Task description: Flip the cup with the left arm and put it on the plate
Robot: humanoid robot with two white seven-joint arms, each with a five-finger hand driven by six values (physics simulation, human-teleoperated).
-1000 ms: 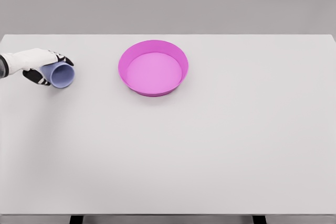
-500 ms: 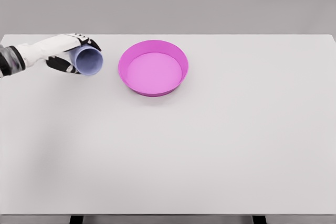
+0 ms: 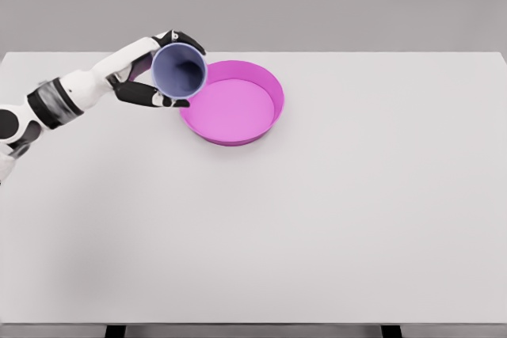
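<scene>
The left hand (image 3: pixel 154 73) comes in from the 9 o'clock edge on a white, jointed arm with a grey and black band at the wrist, and its fingers are curled tight around the cup (image 3: pixel 180 71), black pads showing above and below the wall. The cup is a smooth, round, pale blue-violet tumbler with a thin lighter rim; it is held lying on its side, off the surface (image 3: pixel 317 219), with the open mouth turned toward the camera so the darker inside shows. It hangs at the 9 to 10 o'clock rim of the plate (image 3: pixel 265 120), its mouth overlapping that rim in the view; whether the two touch cannot be told. The plate is a shallow, round magenta dish with a raised, slightly flared wall and a flat, lighter pink floor, plain and matte, sitting flat toward the 12 o'clock side of the surface. The surface is a wide, flat, pale grey-white slab with no pattern, its dark legs just visible at the 6 o'clock edge.
</scene>
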